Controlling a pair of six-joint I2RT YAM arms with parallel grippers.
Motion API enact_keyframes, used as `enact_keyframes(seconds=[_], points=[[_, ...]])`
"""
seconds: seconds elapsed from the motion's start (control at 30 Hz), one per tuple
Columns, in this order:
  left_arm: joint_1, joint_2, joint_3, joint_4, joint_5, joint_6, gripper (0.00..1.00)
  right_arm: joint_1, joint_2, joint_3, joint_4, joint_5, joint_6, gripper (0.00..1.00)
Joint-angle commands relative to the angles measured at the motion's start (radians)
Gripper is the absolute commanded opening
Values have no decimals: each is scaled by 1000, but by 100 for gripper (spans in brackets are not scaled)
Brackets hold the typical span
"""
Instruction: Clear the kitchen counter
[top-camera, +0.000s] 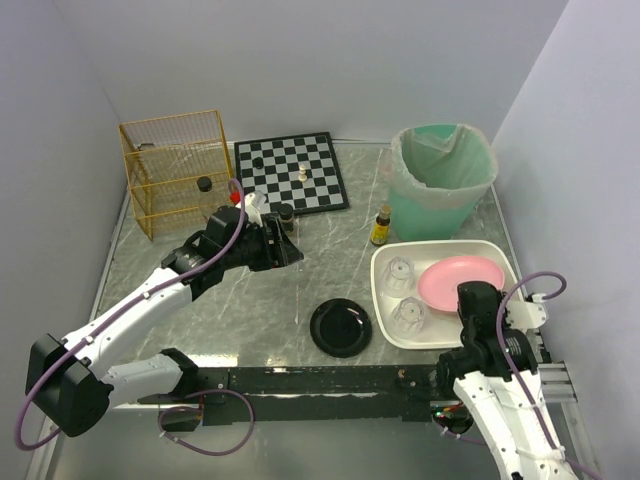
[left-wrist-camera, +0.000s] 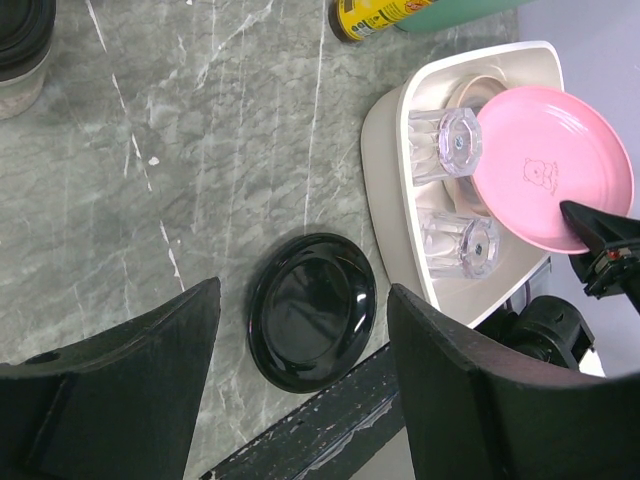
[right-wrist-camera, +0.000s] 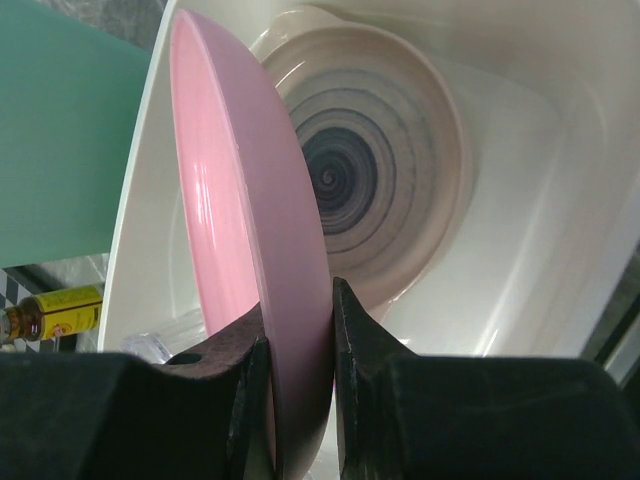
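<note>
Pinches pink plate's (right-wrist-camera: 230, 250) rim with right fingers (right-wrist-camera: 245, 400) over white tray (top-camera: 440, 247); holds left fingers (left-wrist-camera: 130, 380) spread. Probably light, slick.

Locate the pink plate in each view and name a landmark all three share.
Top external: pink plate lower right, in the white tray.
Left wrist: right edge, upper half, in the tray.
Right wrist: centre-left, edge-on, pinched by the right tool.
Shared landmark: the yellow-labelled bottle.
</note>
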Motion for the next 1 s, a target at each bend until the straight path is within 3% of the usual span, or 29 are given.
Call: enact_keyframes(seconds=[0.0, 0.1, 0.23, 0.37, 0.4, 0.47, 0.53, 0.6, 0.63, 0.97], points=[[3, -9, -1, 34, 15, 25, 72, -43, 45, -7, 146, -10, -51, 0], [4, -11, -6, 37, 15, 28, 72, -144, 74, -32, 226, -71, -144, 0], [4, -9, -6, 33, 17, 32, 72, -349, 102, -90, 357, -263, -256, 0], [6, -14, -9, 31, 10, 35, 73, -438, 122, -131, 415, -352, -289, 1], [6, -15, -12, 33, 10, 35, 73, -443, 125, -141, 420, -358, -289, 6], [6, -14, -15, 36, 12, 34, 73, -451, 124, -156, 423, -368, -289, 25], [7, -11, -20, 37, 12, 32, 73, -460, 114, -167, 424, -380, -289, 66], [9, -8, -23, 40, 12, 31, 74, -462, 116, -161, 400, -378, -281, 92], [7, -6, -24, 39, 10, 31, 74, -466, 120, -152, 380, -374, -278, 99], [7, 6, -37, 39, -16, 28, 79, -474, 197, 65, 124, -282, -217, 100]])
